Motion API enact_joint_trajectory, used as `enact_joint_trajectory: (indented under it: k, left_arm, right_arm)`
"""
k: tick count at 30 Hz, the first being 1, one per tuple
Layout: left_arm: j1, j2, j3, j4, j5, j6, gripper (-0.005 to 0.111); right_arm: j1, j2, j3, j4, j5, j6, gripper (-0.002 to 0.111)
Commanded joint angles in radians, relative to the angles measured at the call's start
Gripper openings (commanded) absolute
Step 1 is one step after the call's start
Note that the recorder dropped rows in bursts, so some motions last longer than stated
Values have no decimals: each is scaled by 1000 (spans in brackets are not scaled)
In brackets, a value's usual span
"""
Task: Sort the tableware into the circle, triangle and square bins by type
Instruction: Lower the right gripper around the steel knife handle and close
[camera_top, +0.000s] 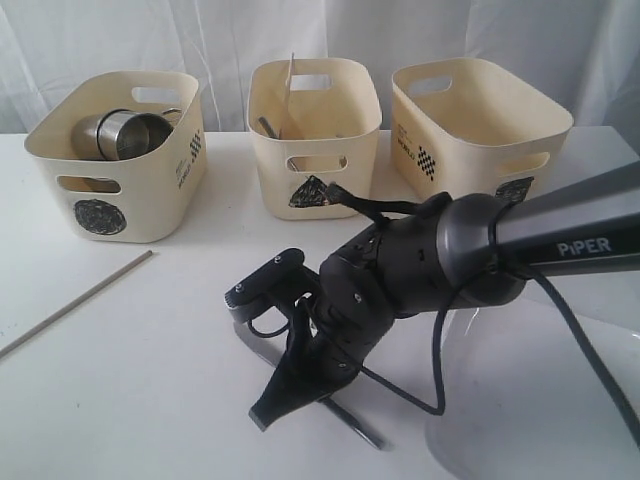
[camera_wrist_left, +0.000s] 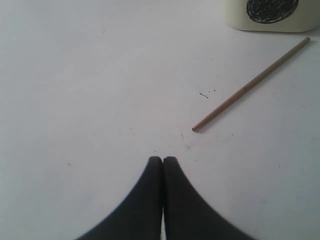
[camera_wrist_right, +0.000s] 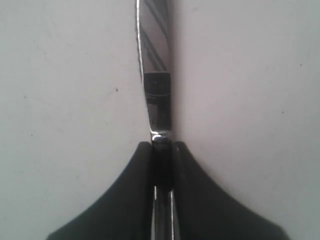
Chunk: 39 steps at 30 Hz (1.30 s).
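Bright, diffuse light; soft, faint shadows

Three bins (camera_top: 130, 195) (camera_top: 345, 150) (camera_top: 470, 150), two mugs (camera_top: 98, 135) (camera_top: 142, 132), one loose chopstick (camera_top: 75, 305), one knife (camera_wrist_right: 156, 75), one plate (camera_top: 510, 410); pieces (camera_top: 268, 127) in middle bin too hidden to count.

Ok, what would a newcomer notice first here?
The black right arm fills the foreground, its fingers shut on a steel knife at the white table. Behind stand three cream bins; the circle bin at left holds steel mugs. One wooden chopstick lies left on the table.
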Motion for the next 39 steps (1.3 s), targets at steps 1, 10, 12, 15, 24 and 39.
enact_joint_trajectory:
  k: [1,10,12,15,24,39]
  left_arm:
    - [-6,-5,4,2,-1,-3,0]
    - [-6,-5,4,2,-1,-3,0]
    - [-6,-5,4,2,-1,-3,0]
    - [-6,-5,4,2,-1,-3,0]
    - [-6,-5,4,2,-1,-3,0]
    - [-6,-5,4,2,-1,-3,0]
  right_arm:
    - [2,36,11,-12,1,16,0]
    - [2,36,11,-12,44,16,25]
    - [2,36,11,-12,46,16,30]
    - [2,36,11,-10,46,16,30]
    - [2,59,11,-10,58,12,22]
    - [2,88,11,74,249,-89,22]
